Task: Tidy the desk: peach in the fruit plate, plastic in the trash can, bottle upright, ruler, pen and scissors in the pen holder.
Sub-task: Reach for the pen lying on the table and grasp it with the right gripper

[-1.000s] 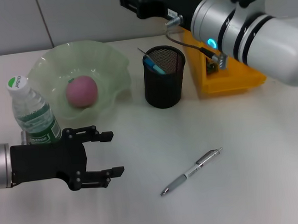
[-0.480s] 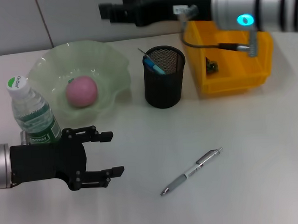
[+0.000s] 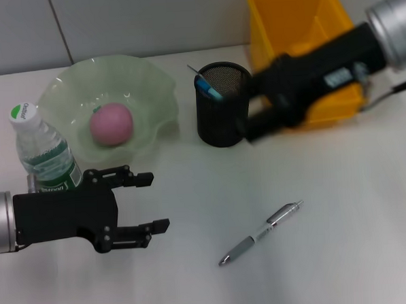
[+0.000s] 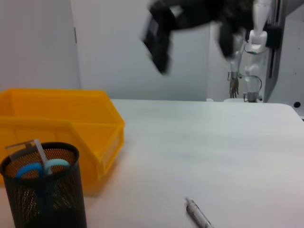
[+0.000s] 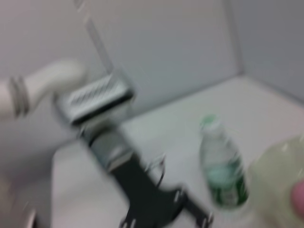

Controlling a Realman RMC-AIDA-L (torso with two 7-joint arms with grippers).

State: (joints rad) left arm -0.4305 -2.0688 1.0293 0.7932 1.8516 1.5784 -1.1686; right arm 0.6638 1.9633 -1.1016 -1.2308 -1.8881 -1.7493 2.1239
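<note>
Bottle (image 3: 43, 155): white cap (image 3: 23, 112) bears green lettering, too small to read with certainty. Green label (image 3: 54, 175) carries white text ending "bon"; rest illegible. No other readable markings in any view.

Left gripper (image 3: 148, 202) open-jawed, right gripper (image 3: 246, 126) high.

The bottle (image 5: 222, 171) stands upright just beside the green fruit plate (image 5: 279, 185), with the left gripper (image 5: 166, 216) near it.
</note>
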